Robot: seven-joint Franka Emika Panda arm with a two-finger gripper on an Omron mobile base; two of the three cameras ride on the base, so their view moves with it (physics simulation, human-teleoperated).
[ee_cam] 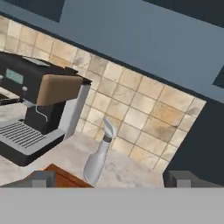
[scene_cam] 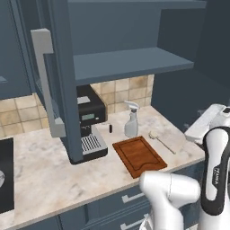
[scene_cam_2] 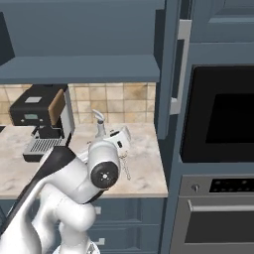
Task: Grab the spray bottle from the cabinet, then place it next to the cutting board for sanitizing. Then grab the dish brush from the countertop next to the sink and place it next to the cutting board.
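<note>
With my jaws [ee_cam: 110, 178] standing wide apart and holding nothing at the bottom of the hand view, I see the cutting board [scene_cam: 139, 156] nearest, lower centre of the left base view on the worktop [scene_cam: 45, 175]. Just right of it lies the dish brush [scene_cam: 161, 142]. Behind the board's far edge stands the spray bottle [scene_cam: 131, 119], upright, with the coffee machine [scene_cam: 90, 123] left and the open cabinet [scene_cam: 130, 63] above.

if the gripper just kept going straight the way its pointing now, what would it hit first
Probably the slim pale grey spray bottle with the white trigger nozzle, which stands between the open gripper's fingertips and slightly left of centre. Depth is unclear; if it passes to the right, the beige tiled backsplash behind comes next.
</note>
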